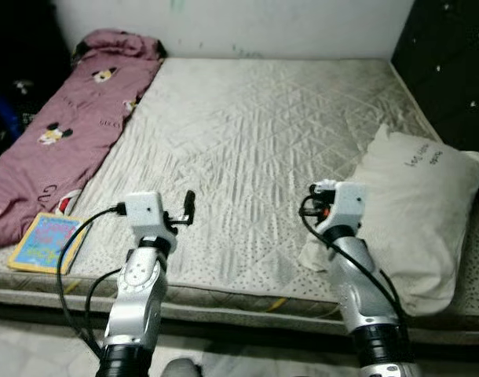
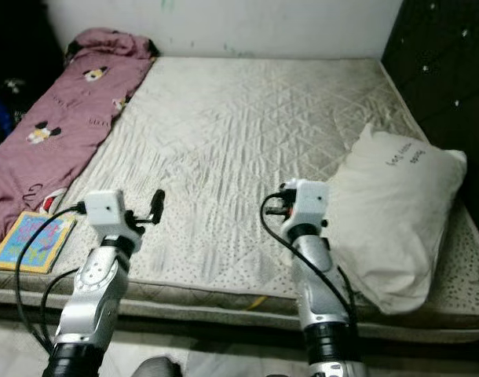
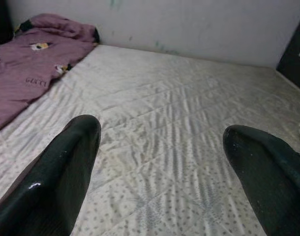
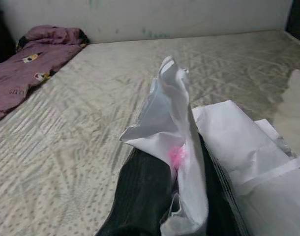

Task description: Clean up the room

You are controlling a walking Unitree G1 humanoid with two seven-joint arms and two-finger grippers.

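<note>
Against a pale wall, a quilted off-white mattress (image 1: 255, 149) fills the room, seen from the robot's head as it stands at the near edge. Along the mattress's left side lies a maroon blanket (image 1: 74, 126) printed with cartoon mice, bunched at the far corner; at its near end a colourful children's book (image 1: 45, 242) rests flat on the mattress corner. Just right of the book, the left gripper (image 3: 160, 162) hovers high over bare mattress, its two black fingers (image 3: 66, 172) spread well apart with nothing between them. Further right, the right gripper (image 4: 177, 172) is clenched on a crumpled piece of white paper (image 4: 174, 123) showing a pink spot, held up well above the mattress near its front edge; more crumpled white paper (image 4: 248, 152) sits just beside it in the right wrist view. At far right, a large cream pillow (image 1: 420, 212) with dark script printed near its top lies tilted on the mattress, touching the dark padded headboard (image 1: 451, 63) that runs along the right side.
</note>
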